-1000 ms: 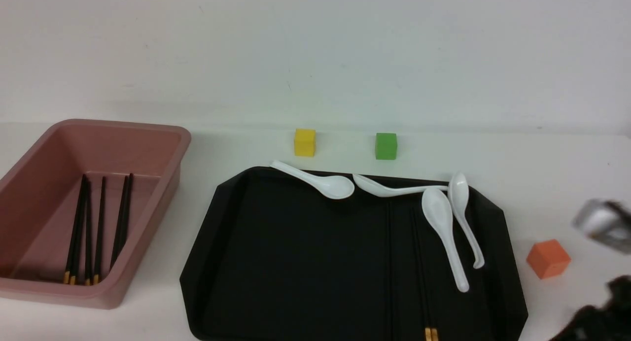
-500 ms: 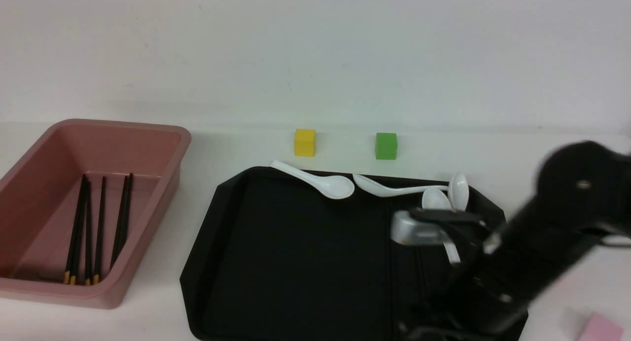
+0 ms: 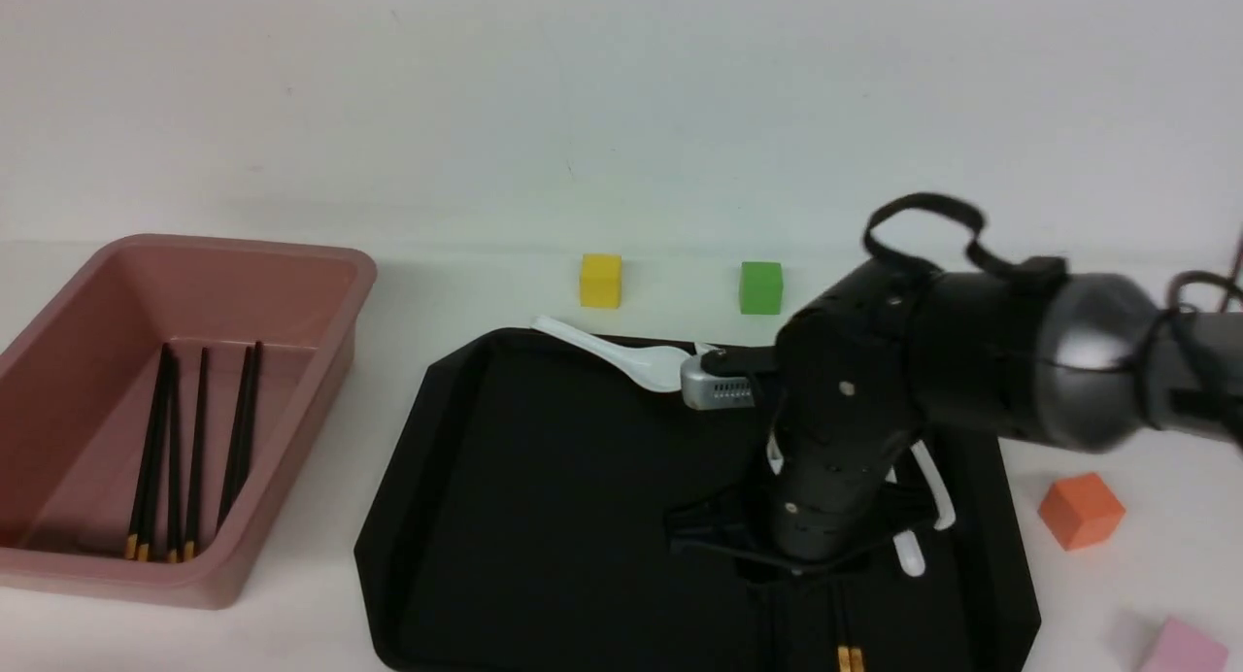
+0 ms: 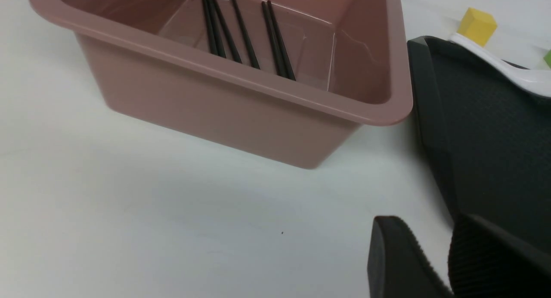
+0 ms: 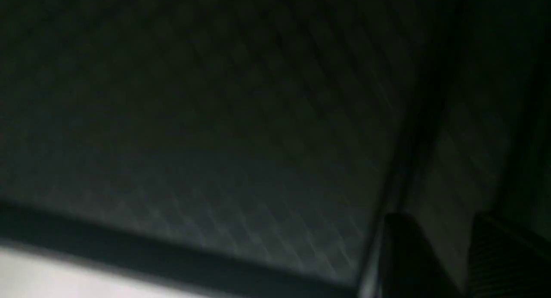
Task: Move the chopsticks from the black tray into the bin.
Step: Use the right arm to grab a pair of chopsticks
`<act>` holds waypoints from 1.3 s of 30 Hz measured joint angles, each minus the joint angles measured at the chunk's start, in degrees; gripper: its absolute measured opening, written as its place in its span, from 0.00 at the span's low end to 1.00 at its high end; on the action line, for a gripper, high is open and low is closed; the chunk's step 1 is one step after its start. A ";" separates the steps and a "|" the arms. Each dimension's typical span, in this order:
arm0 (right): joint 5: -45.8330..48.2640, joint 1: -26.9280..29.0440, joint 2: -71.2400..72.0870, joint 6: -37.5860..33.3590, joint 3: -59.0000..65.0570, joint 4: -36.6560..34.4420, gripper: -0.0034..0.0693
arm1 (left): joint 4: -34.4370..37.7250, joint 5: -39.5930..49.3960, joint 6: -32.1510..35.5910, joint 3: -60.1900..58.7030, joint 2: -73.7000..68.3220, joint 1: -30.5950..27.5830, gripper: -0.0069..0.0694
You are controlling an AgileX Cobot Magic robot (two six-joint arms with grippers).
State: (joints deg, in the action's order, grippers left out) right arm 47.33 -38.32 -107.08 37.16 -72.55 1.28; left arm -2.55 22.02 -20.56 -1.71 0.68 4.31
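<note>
1. a large black tray [image 3: 544, 517] is sitting in the middle of a white table [image 3: 466, 293]. a dusty-pink bin [image 3: 243, 245] is standing apart from it on the robot's left.
2. two chopsticks [image 3: 850, 658] are lying side by side on the right part of the tray. only their golden ends are showing clearly, at the tray's near rim. the rest is blending into the black surface or hiding under the arm.
3. several more chopsticks [image 3: 197, 439] are lying on the floor of the bin, golden ends toward the robot.
4. the right arm [image 3: 971, 361] is extending from the right side and bending down over the tray's right half, above the two chopsticks there.
5. the right gripper [image 5: 447, 229] is pointing down close to the tray's surface. its wrist view is dark and blurred, with the fingers showing part open and a gap between them. i cannot tell whether they are pinching anything.
6. the left gripper [image 4: 430, 225] is showing only in its own wrist view, low over bare table just beside the tray's rim nearest the bin. its fingers are part open and holding nothing.
7. white spoons [image 3: 592, 343] are lying along the tray's far edge and right side, mostly hidden by the arm.
8. a yellow cube [image 3: 600, 281] and a green cube [image 3: 760, 287] are sitting beyond the tray. an orange cube [image 3: 1080, 510] and a pink block [image 3: 1180, 646] are sitting on the table to its right.
</note>
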 joint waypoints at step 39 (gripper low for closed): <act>16.46 0.00 0.13 -3.81 -3.17 1.05 0.20 | 0.00 0.05 0.00 0.00 0.00 0.00 0.40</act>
State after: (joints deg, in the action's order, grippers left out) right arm 63.79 -38.32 -106.95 33.35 -75.72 2.33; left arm -2.55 22.07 -20.56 -1.71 0.68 4.31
